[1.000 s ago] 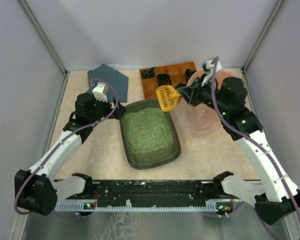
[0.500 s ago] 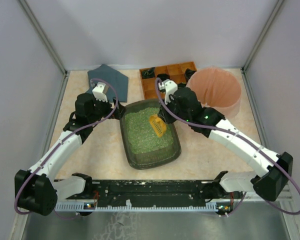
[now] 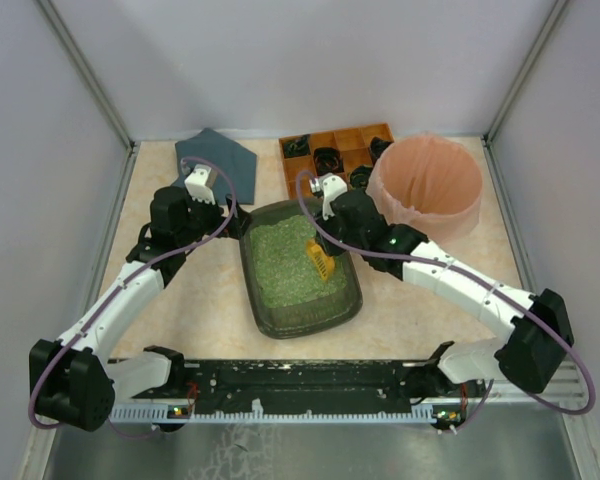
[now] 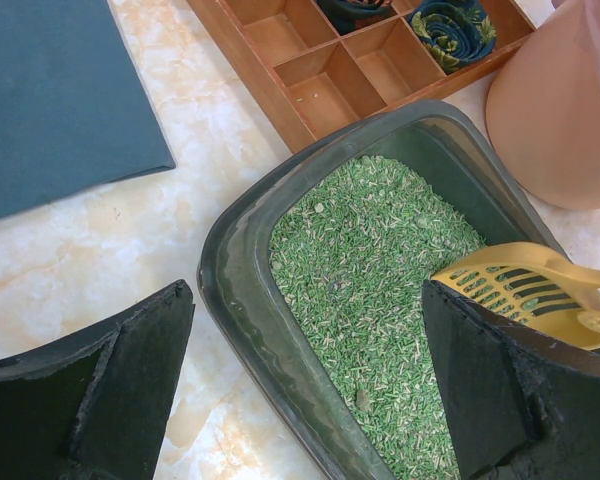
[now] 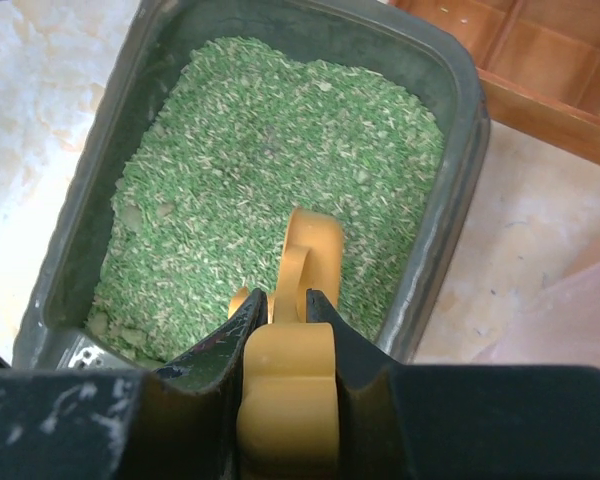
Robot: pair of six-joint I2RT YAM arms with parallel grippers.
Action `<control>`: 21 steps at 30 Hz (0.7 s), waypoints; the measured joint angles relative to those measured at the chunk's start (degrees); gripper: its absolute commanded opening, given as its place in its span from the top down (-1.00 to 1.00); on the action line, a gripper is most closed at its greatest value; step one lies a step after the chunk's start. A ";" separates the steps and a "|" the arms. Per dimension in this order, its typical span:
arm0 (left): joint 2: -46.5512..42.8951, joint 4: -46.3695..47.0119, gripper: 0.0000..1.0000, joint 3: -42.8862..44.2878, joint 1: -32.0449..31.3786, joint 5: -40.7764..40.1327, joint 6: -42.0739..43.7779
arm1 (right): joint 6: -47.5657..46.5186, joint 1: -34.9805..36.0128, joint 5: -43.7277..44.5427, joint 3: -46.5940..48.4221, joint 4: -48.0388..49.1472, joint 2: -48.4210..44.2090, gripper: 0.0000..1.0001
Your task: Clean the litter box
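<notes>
Roughly mid-task: your right gripper (image 5: 285, 300) pinches the yellow slotted scoop (image 5: 310, 245), head down in the litter box (image 3: 310, 325) at table (image 3: 180, 310) centre. Your left gripper (image 4: 300, 400) hangs spread wide by its far-left corner. Greyish clumps (image 5: 130, 215) remain, so sifting and dumping into the pink bin (image 3: 465, 215) look unfinished.

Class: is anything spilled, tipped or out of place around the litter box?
Nothing stands out. The green litter lies inside the litter box, none on the table beside it, and the bin stands upright.
</notes>
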 measured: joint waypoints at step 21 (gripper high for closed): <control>0.00 0.00 -1.00 0.00 -0.02 -0.02 0.00 | 4.63 0.11 -0.37 -5.51 5.46 1.11 -0.42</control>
